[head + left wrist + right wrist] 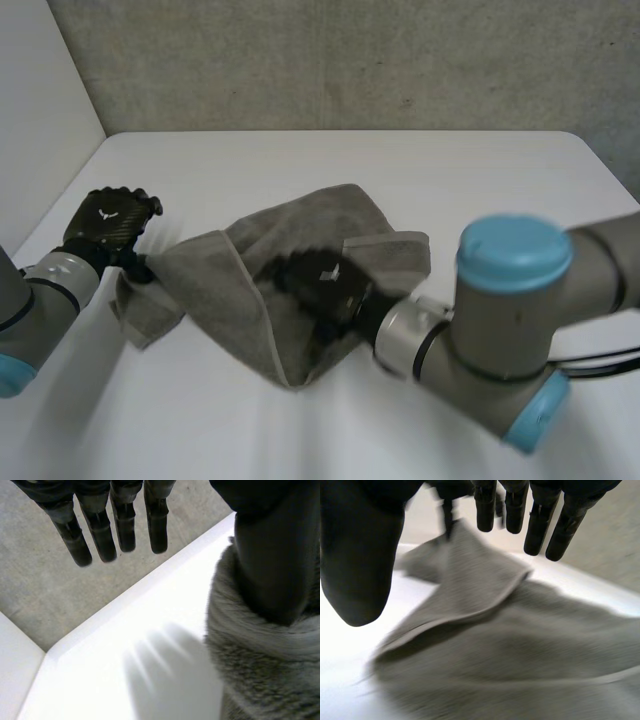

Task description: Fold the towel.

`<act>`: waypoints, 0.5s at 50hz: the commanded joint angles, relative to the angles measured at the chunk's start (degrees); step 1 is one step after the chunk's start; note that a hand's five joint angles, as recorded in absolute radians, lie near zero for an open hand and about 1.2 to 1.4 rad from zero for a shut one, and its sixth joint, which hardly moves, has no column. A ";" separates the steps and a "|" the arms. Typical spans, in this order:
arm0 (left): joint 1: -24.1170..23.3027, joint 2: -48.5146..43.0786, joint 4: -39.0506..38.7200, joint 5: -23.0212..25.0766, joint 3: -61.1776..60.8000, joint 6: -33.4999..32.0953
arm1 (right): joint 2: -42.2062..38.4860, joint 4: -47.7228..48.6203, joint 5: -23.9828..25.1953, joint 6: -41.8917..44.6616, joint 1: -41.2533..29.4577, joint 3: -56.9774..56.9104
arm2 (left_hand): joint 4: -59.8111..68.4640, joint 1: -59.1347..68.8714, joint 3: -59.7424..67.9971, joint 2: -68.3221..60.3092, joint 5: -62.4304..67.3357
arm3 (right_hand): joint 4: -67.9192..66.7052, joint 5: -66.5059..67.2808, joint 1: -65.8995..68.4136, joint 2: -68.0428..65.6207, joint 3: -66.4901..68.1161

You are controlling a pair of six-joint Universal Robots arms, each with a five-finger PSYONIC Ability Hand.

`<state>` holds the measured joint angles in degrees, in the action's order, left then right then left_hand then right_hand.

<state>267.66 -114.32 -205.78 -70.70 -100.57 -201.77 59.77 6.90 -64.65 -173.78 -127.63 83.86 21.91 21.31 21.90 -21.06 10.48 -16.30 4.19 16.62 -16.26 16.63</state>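
A grey towel (pixel 215 285) lies crumpled in the middle of the white table (pixel 400 170), with folds lapping over one another. My left hand (pixel 105 222) is at the towel's left corner. In the left wrist view its fingers (pixel 102 535) are straight and spread above the table, while its thumb (pixel 272 555) rests against a bunched roll of towel (pixel 260 665). My right hand (pixel 318 285) sits over the towel's middle. Its fingers (pixel 540 525) are straight and its thumb (pixel 360 555) stands apart, with a raised flap of towel (pixel 480 585) beneath them and nothing pinched.
The table's left edge (pixel 60 205) runs close beside my left hand, with a white side wall beyond it. A grey concrete wall (pixel 350 60) stands behind the table. Bare tabletop lies at the back and at the front left.
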 commanded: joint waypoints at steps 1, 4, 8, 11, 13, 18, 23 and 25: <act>0.76 3.66 0.12 1.09 -0.59 -2.76 | 1.58 -3.73 -1.18 0.28 8.71 -10.12 | -5.81 -5.21 -5.80 4.96 -4.38 | 4.03 -1.92 -4.35 3.99 -4.36; 0.23 5.50 0.03 2.84 0.02 -2.41 | -0.44 -6.37 -0.83 0.55 9.68 -15.31 | -5.81 -5.21 -5.80 4.96 -4.38 | 3.69 -1.58 -4.02 3.66 -4.02; -1.61 6.21 0.12 6.09 2.04 -0.74 | -5.09 -9.96 -0.92 4.04 10.03 -21.44 | -5.31 -4.71 -5.30 4.46 -3.88 | 3.02 -0.91 -3.35 2.99 -3.35; -4.85 5.95 0.38 7.50 4.58 1.10 | -8.16 -10.76 -1.35 8.87 10.12 -24.17 | -4.80 -4.20 -4.79 3.95 -3.37 | 1.84 0.26 -2.17 1.81 -2.18; -6.17 5.86 0.90 7.68 5.82 1.72 | -9.74 -10.94 -1.53 11.59 10.03 -25.40 | -4.46 -3.87 -4.46 3.62 -3.04 | 1.01 1.10 -1.33 0.97 -1.34; -7.59 2.97 5.02 7.86 10.38 1.82 | -14.59 -11.12 -3.03 19.18 9.42 -28.67 | -4.29 -3.70 -4.28 3.45 -2.87 | -2.37 4.47 2.04 -2.40 2.03; -8.56 -2.14 11.11 7.69 16.38 1.46 | -19.25 -11.21 -4.17 25.95 9.15 -31.39 | -4.29 -3.70 -4.28 3.45 -2.87 | -4.72 6.83 4.40 -4.75 4.39; -8.82 -3.98 14.60 7.68 19.18 1.38 | -21.79 -11.20 -4.17 29.97 9.15 -32.53 | -4.29 -3.70 -4.28 3.45 -2.87 | -5.72 7.83 5.40 -5.76 5.39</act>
<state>259.48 -113.52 -198.27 -62.78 -87.53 -199.96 42.92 -4.40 -68.18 -151.46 -118.28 53.71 19.68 19.91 19.75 -19.20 7.24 -19.01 10.34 19.59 -18.95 19.08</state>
